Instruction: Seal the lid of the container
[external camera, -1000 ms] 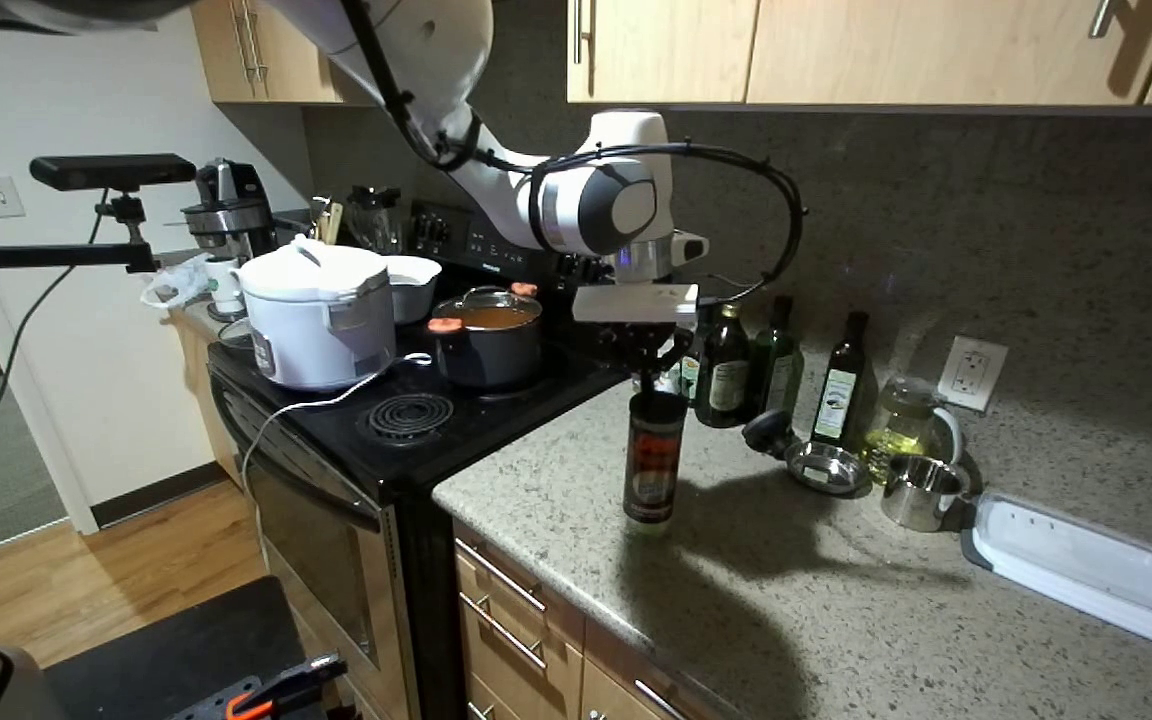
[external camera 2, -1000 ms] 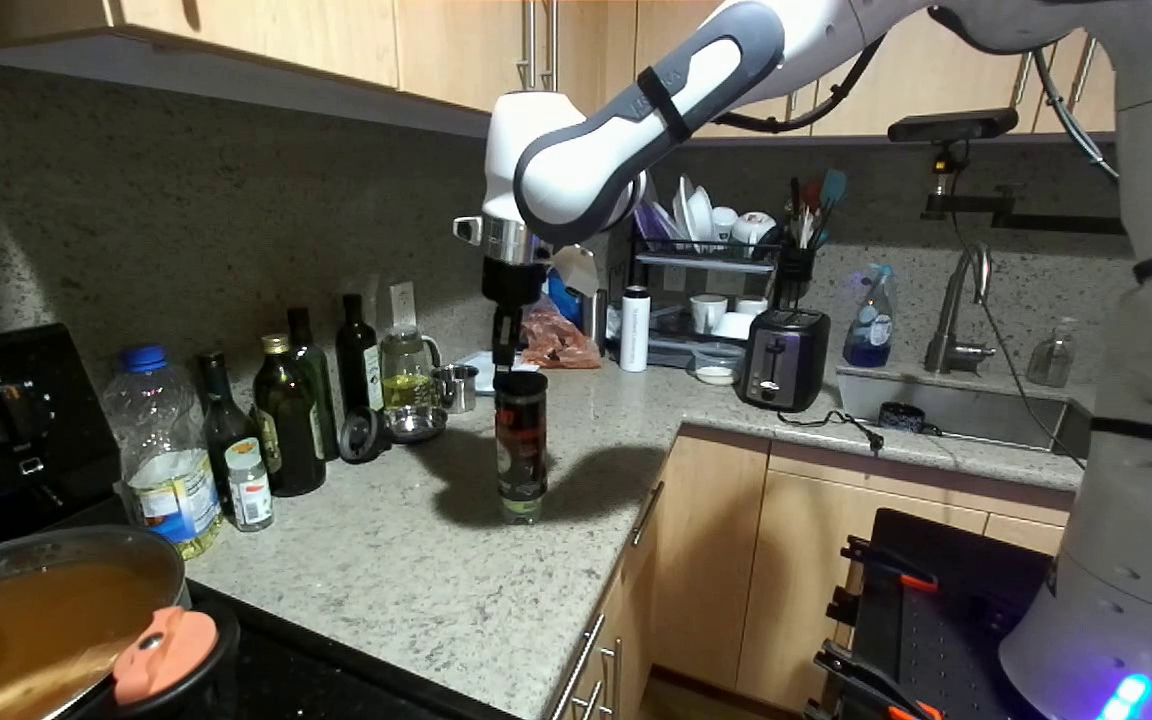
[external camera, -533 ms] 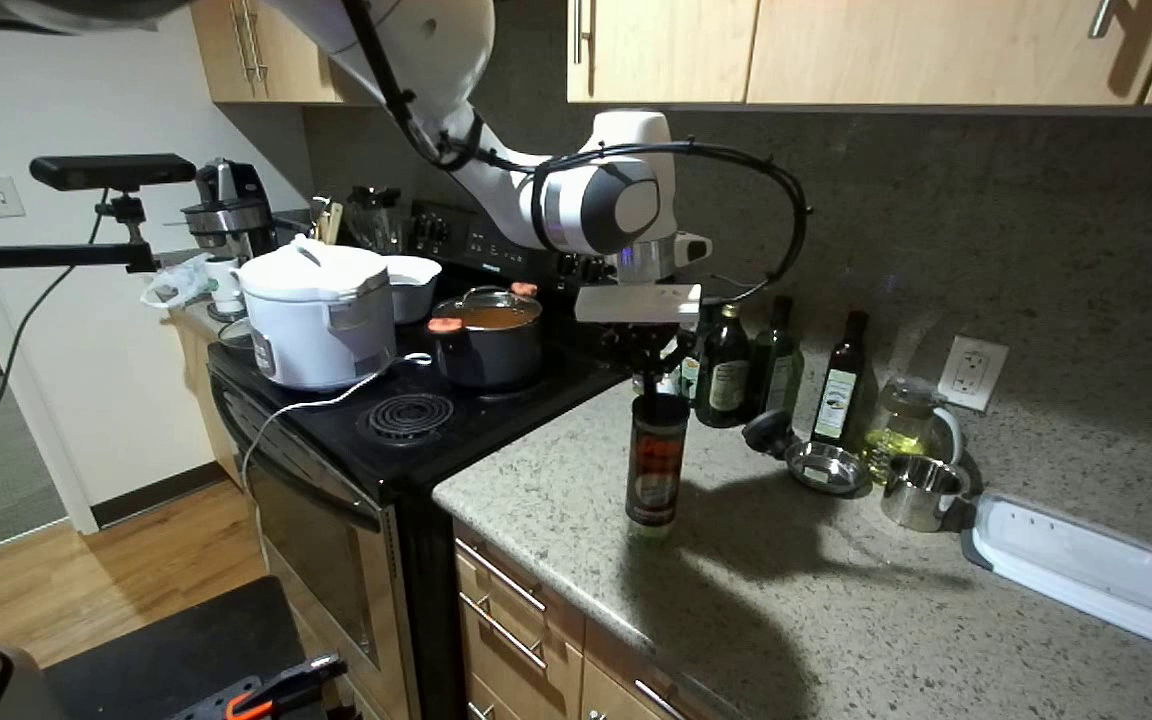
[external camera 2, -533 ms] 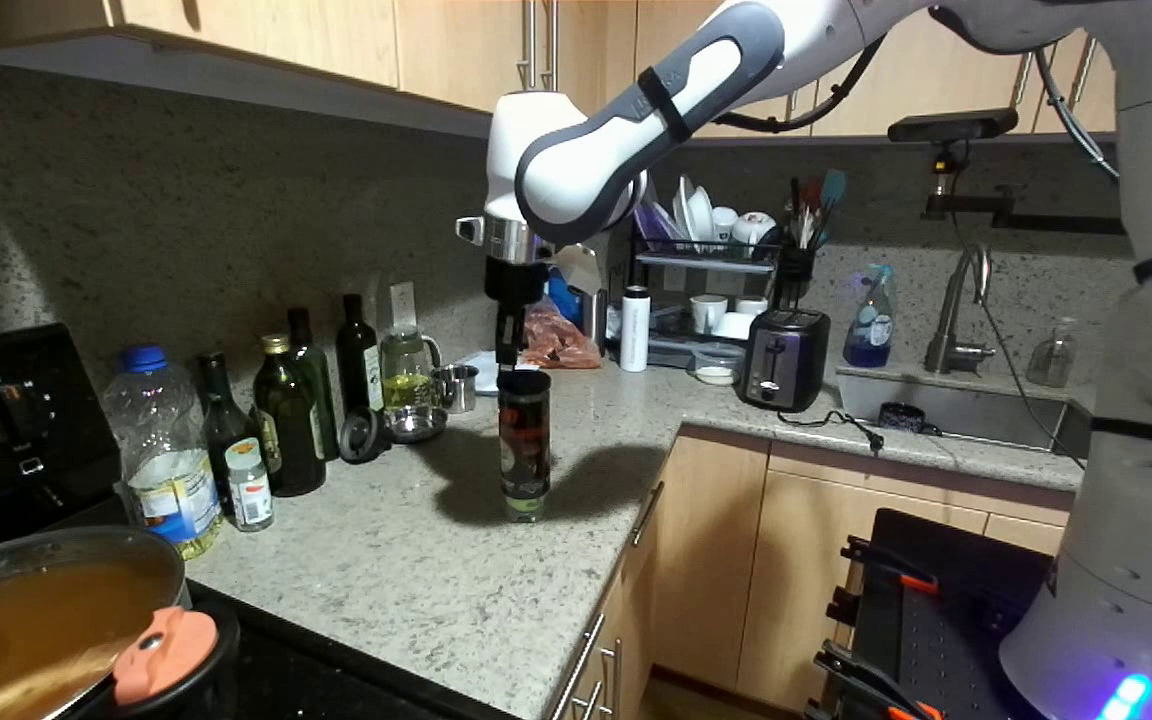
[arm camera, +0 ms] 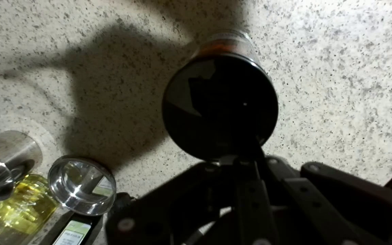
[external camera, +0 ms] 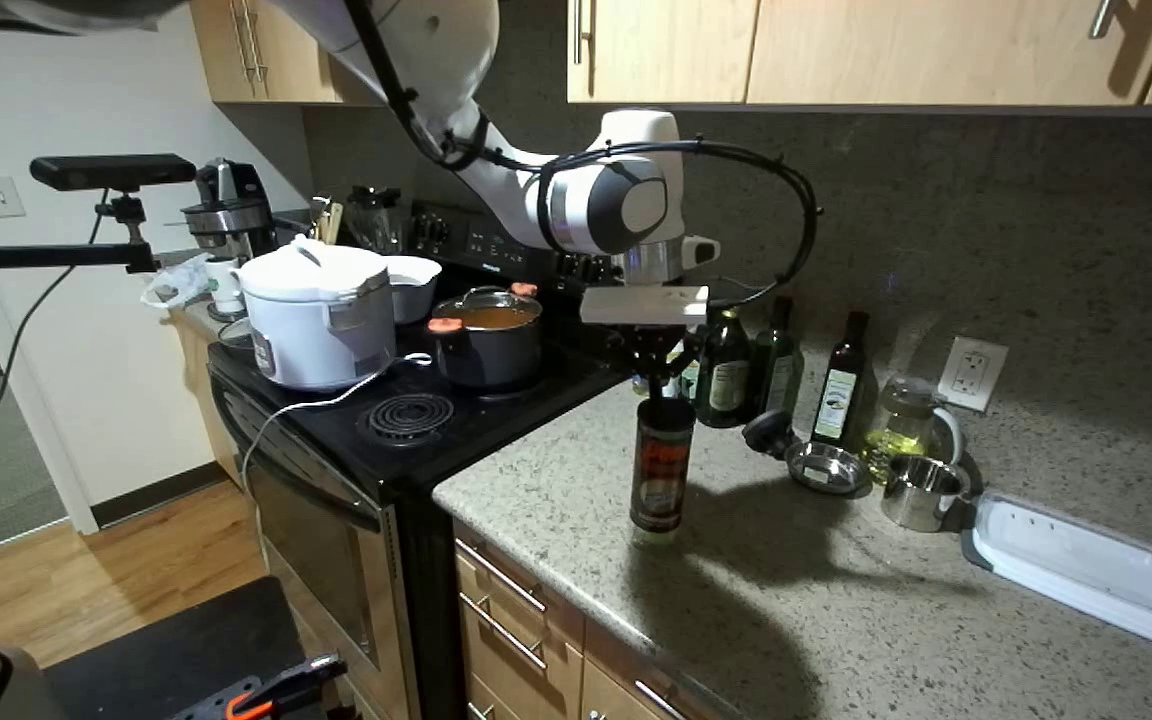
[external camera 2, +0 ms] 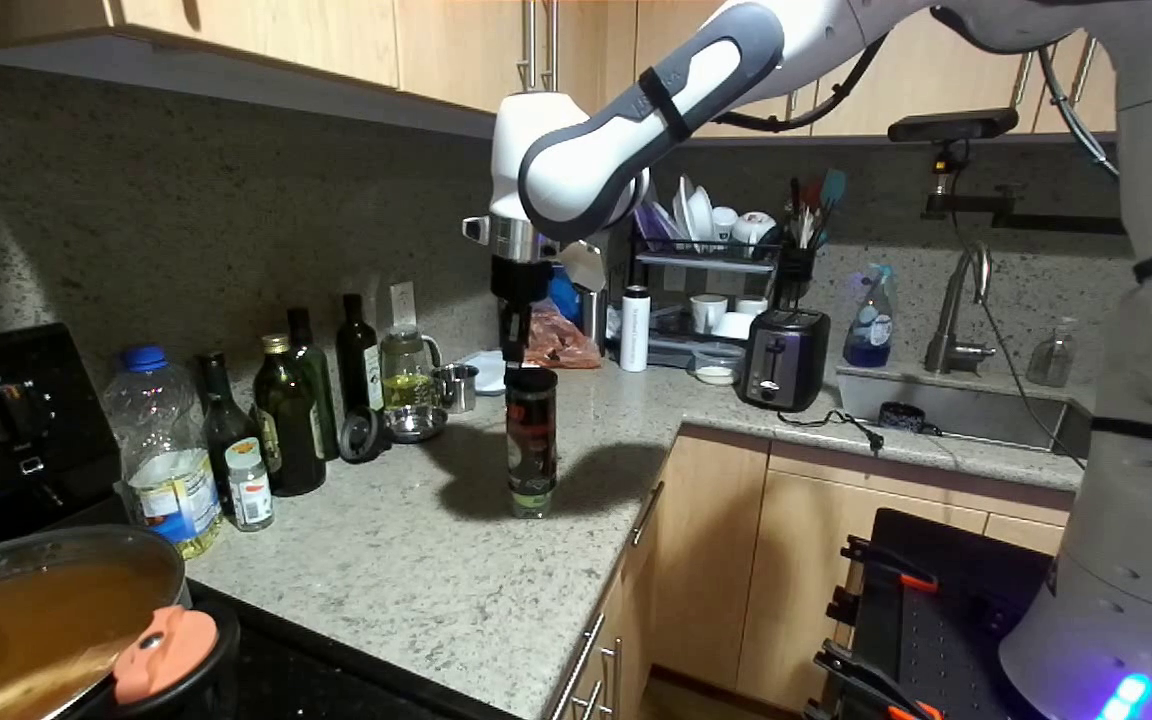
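One gripper point(external camera: 655, 390), narrow and empty, touches or nearly touches the dark lid point(arm camera: 213, 109) topping the cylindrical jar point(external camera 2: 531, 442) upright on the countertop point(external camera 2: 386, 590), apparently for pressing, which next calls for centred downward force.

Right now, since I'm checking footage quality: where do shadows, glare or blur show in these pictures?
In an exterior view, the end effector is black with little detail, and a blue light glares; in both exterior views, shadow darkens the counter beside the jar; wrist view: end effector soft, jar top nearly black, metal dish glinting.
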